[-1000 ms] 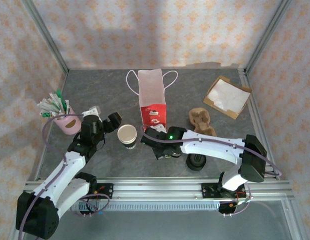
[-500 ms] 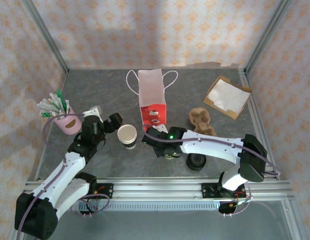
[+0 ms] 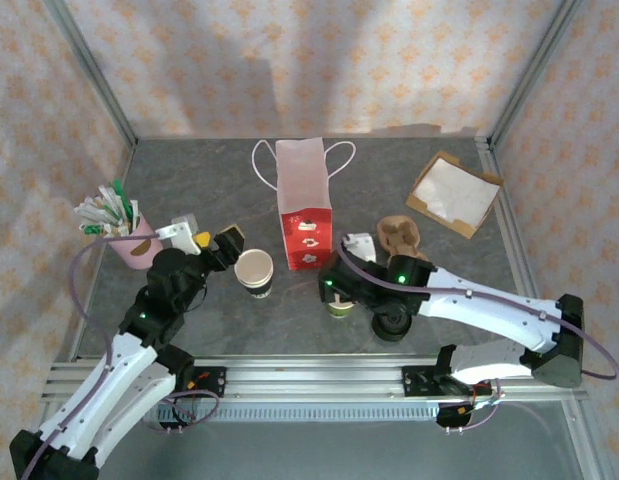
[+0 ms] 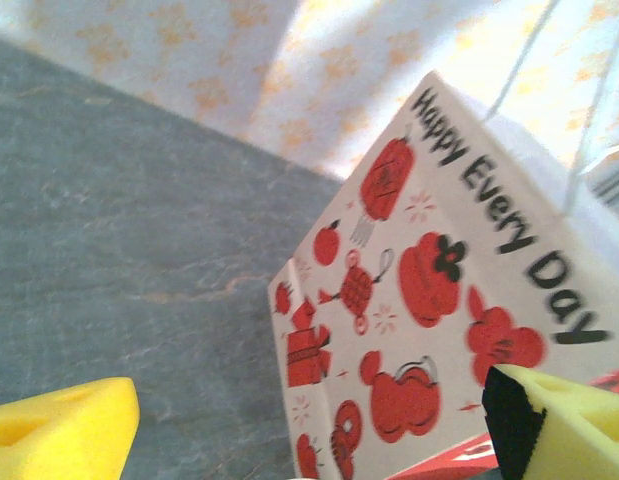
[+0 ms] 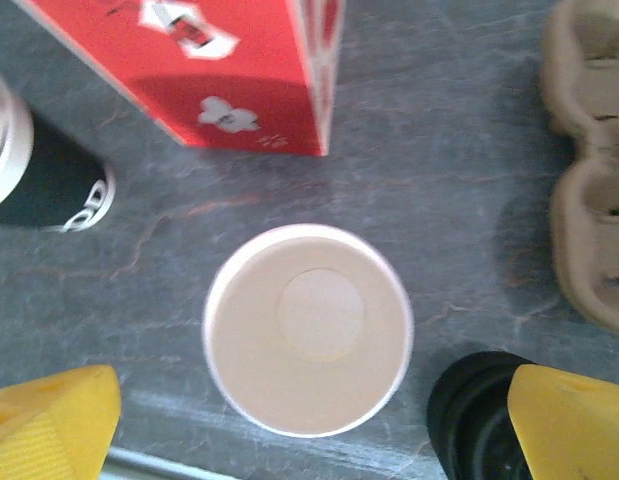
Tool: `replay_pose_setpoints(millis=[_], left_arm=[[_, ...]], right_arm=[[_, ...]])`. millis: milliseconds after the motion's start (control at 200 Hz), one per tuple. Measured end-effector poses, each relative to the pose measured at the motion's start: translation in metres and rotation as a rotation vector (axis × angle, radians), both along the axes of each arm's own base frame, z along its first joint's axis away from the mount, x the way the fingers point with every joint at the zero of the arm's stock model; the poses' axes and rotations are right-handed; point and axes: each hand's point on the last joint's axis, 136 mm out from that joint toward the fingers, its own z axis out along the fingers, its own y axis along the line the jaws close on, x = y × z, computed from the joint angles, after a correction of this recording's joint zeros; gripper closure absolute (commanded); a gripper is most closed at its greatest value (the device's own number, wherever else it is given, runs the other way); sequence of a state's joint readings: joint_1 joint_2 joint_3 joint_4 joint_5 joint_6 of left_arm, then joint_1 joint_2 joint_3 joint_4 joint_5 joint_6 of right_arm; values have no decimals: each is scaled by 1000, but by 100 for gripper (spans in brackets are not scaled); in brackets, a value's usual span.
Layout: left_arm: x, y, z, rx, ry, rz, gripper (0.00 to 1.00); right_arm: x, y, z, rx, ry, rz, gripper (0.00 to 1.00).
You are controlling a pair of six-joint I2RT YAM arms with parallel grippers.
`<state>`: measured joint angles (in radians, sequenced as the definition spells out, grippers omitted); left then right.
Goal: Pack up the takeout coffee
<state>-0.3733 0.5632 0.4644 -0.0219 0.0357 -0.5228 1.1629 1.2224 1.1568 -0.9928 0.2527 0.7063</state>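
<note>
Two lidless paper cups, one with dark walls and one with pale green walls, with cream insides stand in front of the bag. One cup (image 3: pixel 339 307) (image 5: pixel 307 328) sits directly under my right gripper (image 3: pixel 336 296) (image 5: pixel 309 392), which is open, its yellow fingertips (image 5: pixel 59 420) wide of the rim and touching nothing. The other cup (image 3: pixel 254 270) (image 5: pixel 24 165) stands just right of my left gripper (image 3: pixel 211 240) (image 4: pixel 309 425), which is open and empty and faces the red-and-white paper bag (image 3: pixel 304 205) (image 4: pixel 429 300). A lidded takeout coffee is out of view.
A stack of black lids (image 3: pixel 392 322) (image 5: pixel 474 425) sits right of the near cup. A brown pulp cup carrier (image 3: pixel 401 240) (image 5: pixel 589 150) lies behind it. A napkin box (image 3: pixel 452 193) is at back right, a pink holder of sachets (image 3: pixel 129 240) at left.
My right gripper went from shut to open and drew back to the right, leaving the lidless cup standing on the table. The left gripper shifted slightly, still open.
</note>
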Motion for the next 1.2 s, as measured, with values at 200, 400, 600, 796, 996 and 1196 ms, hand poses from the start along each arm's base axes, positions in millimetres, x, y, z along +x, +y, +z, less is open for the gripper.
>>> replay_pose_setpoints(millis=[200, 400, 600, 796, 996, 1196], left_arm=[[-11, -20, 10, 6, -43, -86, 3], [-14, -59, -4, 92, 5, -225, 0], [-19, -99, 0, 191, -2, -367, 0], [-25, -113, 5, 240, -29, -423, 0], [-24, -114, 3, 259, -28, -426, 0], [-22, -115, -2, 268, -13, -425, 0]], right_arm=[[1, -37, 0, -13, -37, -114, 1], [-7, -66, -9, -6, -57, -151, 1], [-18, -89, -20, 0, -27, -213, 1], [-31, -113, -36, 21, 35, -300, 4], [-44, -127, -66, 42, 159, -386, 8], [-49, -116, -84, 45, 260, -394, 8]])
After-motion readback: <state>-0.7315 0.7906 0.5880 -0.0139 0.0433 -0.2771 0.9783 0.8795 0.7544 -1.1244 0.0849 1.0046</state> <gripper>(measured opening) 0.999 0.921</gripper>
